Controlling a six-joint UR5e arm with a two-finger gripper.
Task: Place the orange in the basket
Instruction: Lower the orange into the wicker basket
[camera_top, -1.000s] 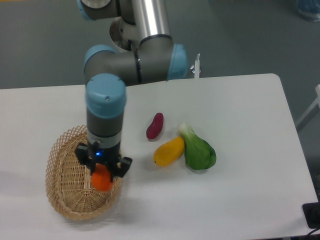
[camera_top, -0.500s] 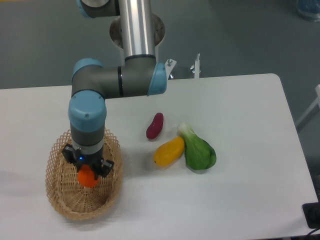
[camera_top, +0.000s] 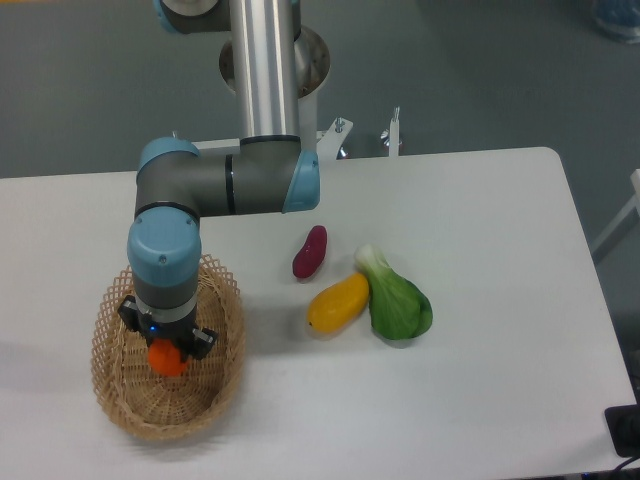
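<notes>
The orange (camera_top: 167, 359) is small, round and bright orange-red. My gripper (camera_top: 167, 352) is shut on it and holds it over the middle of the basket, close above its floor. The basket (camera_top: 120, 400) is an oval tan wicker one with a lacy rim, at the front left of the white table. The arm's wrist hides the upper part of the orange and the basket's far rim.
A purple-red elongated vegetable (camera_top: 310, 251), a yellow-orange elongated fruit (camera_top: 338, 302) and a green leafy vegetable (camera_top: 397, 299) lie together at the table's middle. The arm's base post (camera_top: 264, 70) stands behind the table's far edge.
My gripper has carried the orange leftward from the basket's right rim to over its middle and much lower. The other items have not moved.
</notes>
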